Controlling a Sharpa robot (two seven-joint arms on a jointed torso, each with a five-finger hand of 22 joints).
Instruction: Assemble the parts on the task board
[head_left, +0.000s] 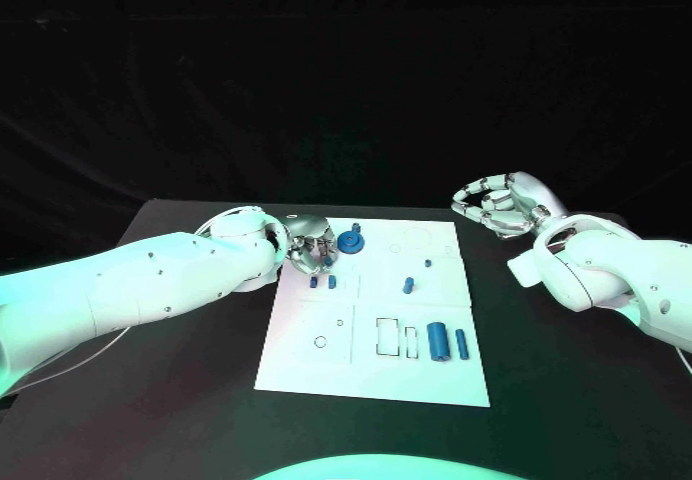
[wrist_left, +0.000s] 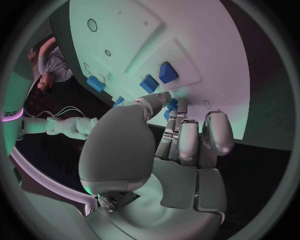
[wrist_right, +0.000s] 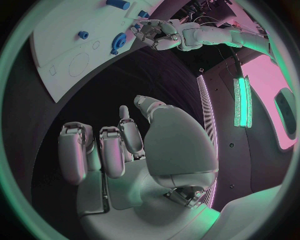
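The white task board (head_left: 310, 365) lies in the middle of the table. My left hand (head_left: 307, 247) is at the board's far left corner. Its thumb and fingers (wrist_left: 181, 112) close round a small blue part (head_left: 353, 241), which shows at the fingertips in the left wrist view (wrist_left: 172, 105). Two small blue parts (head_left: 323, 283) lie just near of that hand. Two blue pegs (head_left: 410, 285) stand mid-board, and blue cylinders (head_left: 437, 341) lie by the near right edge. My right hand (head_left: 498, 203) hangs above the table off the board's far right corner, fingers curled in and holding nothing.
Outlines of a rectangle (head_left: 387, 337) and small circles (head_left: 320, 341) mark the board's near half. The black table (head_left: 577, 380) shows bare on both sides of the board. My left forearm (head_left: 159, 285) crosses the table's left side.
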